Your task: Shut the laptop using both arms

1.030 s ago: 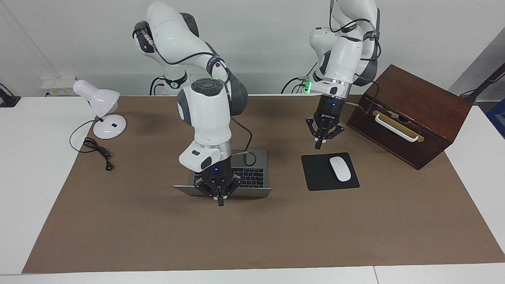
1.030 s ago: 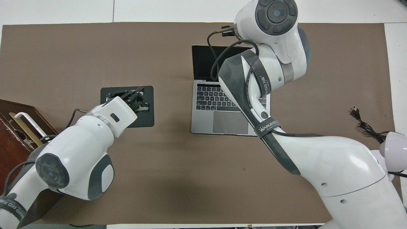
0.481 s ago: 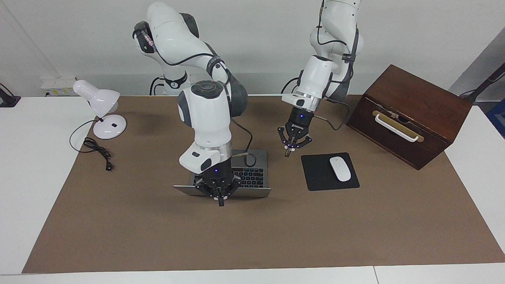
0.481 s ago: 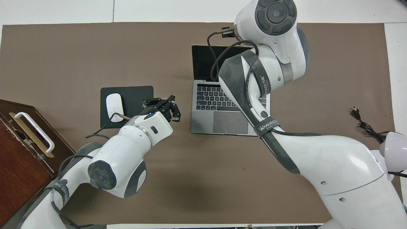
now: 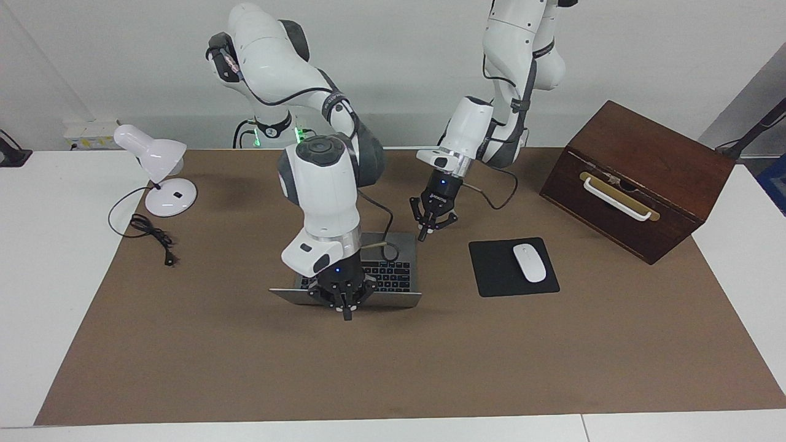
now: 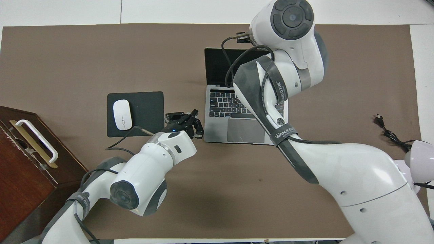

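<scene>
The laptop [image 5: 393,270] is seen open in the middle of the brown mat [image 5: 245,368], its dark screen [image 6: 217,66] leaned well back at the edge farther from the robots and its keyboard facing up. The right gripper [image 5: 347,317] is held just at the lid's raised top edge, fingertips pressed together with nothing between them – whether the lid is actually touched cannot be made out. The left gripper [image 5: 422,236] is poised beside the laptop's nearer corner at the left arm's end, low over the mat, its fingertips likewise drawn together and empty. Toward the left arm's end a black mouse pad [image 5: 491,270] is found, carrying a white mouse [image 5: 529,263], and past it a dark wooden box [image 5: 638,178] with a white handle. At the right arm's end a white desk lamp [image 5: 156,169] is set – its black cord [image 5: 150,233] trailing across the mat.
</scene>
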